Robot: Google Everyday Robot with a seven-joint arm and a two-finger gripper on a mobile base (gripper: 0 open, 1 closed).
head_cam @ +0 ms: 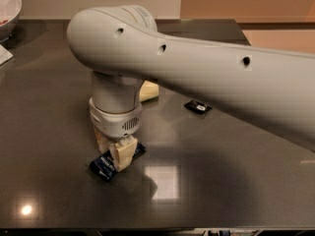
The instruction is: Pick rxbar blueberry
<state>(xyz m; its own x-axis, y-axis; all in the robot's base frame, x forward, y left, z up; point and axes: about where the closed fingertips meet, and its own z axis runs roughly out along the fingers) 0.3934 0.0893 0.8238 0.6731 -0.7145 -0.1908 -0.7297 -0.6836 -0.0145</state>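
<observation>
The rxbar blueberry (pixel 103 168), a flat dark blue wrapper with white lettering, lies on the dark table (pixel 236 181) at the front left. My gripper (pixel 112 154) reaches straight down over the bar's middle. Its cream fingers (pixel 123 154) sit close together, one on each side of the bar, and they are still closing on it. The bar's two ends stick out at the lower left and the right of the fingers. The bar still rests on the table.
A small black-wrapped bar (pixel 198 106) lies to the right, behind the gripper. A pale yellow sponge-like object (pixel 149 90) shows partly behind the wrist. A white bowl (pixel 7 6) stands at the far left corner. My thick white arm crosses the right half of the view.
</observation>
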